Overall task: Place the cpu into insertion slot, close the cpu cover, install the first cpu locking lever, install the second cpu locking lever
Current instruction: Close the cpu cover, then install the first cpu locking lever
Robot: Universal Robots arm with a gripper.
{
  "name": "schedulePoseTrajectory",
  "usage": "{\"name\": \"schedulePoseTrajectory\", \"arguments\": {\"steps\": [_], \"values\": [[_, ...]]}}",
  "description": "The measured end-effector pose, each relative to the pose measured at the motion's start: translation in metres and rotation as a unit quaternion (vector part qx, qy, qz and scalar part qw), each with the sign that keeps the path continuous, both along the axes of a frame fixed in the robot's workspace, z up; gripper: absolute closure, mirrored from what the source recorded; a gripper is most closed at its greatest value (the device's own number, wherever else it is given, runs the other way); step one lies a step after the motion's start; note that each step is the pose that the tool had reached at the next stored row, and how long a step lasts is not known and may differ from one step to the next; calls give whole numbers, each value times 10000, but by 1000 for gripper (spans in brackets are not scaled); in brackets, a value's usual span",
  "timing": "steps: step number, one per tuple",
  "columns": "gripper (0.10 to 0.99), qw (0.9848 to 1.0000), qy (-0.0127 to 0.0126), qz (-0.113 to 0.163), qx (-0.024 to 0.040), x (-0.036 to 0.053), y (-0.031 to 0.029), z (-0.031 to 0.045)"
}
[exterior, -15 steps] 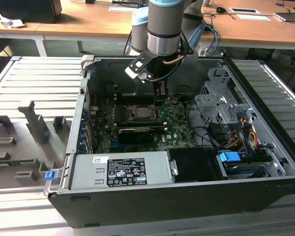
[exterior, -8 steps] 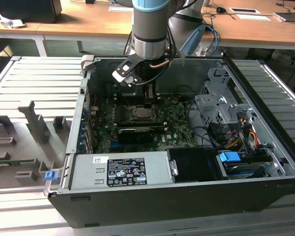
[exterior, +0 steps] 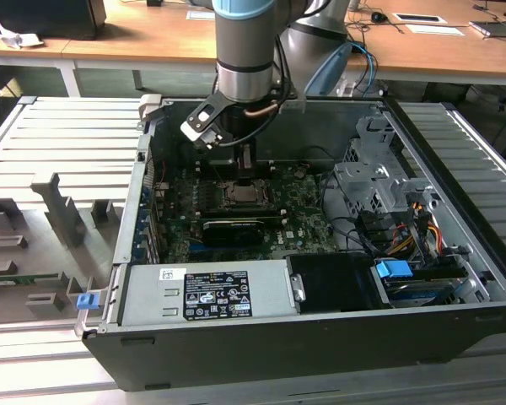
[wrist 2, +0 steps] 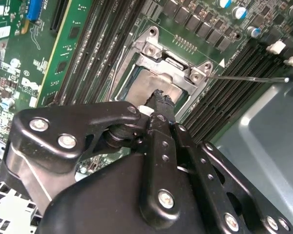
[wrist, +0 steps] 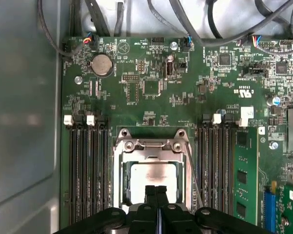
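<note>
Inside the open computer case (exterior: pixel 236 354), the gripper (wrist: pixel 156 191) is held low over the motherboard socket, its jaws pressed together with nothing seen between them. The cpu (wrist: pixel 154 174) is seated in the socket, framed by the cpu cover (wrist: pixel 151 156) laid flat over it. A thin locking lever (wrist 2: pixel 249 77) is seen jutting from the socket's corner.

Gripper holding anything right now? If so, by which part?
Nothing: the gripper is shut with nothing between its fingers, tips at the seated chip.
</note>
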State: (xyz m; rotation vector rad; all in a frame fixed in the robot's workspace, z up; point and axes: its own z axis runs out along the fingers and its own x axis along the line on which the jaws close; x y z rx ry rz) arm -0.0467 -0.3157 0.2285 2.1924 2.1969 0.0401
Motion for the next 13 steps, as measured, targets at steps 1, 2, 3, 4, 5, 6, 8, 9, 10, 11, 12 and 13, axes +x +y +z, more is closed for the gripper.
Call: {"name": "schedulePoseTrajectory", "arguments": {"steps": [1, 2, 3, 4, 5, 6, 8, 9, 10, 11, 12, 13], "values": [[980, 10000, 0, 0, 1, -12, 0, 0], [980, 10000, 0, 0, 1, -18, 0, 0], [980, 10000, 0, 0, 1, -25, 0, 0], [980, 10000, 0, 0, 1, -33, 0, 0], [980, 10000, 0, 0, 1, -36, 0, 0], [980, 10000, 0, 1, 0, -37, 0, 0], [980, 10000, 1, 0, 0, -38, -1, 15], [980, 10000, 0, 0, 1, -38, 0, 25], [980, 10000, 0, 0, 0, -38, 0, 48], [980, 10000, 0, 0, 1, -38, 0, 58], [980, 10000, 0, 0, 0, -38, 0, 72], [980, 10000, 0, 0, -3, -38, 0, 105]]}}
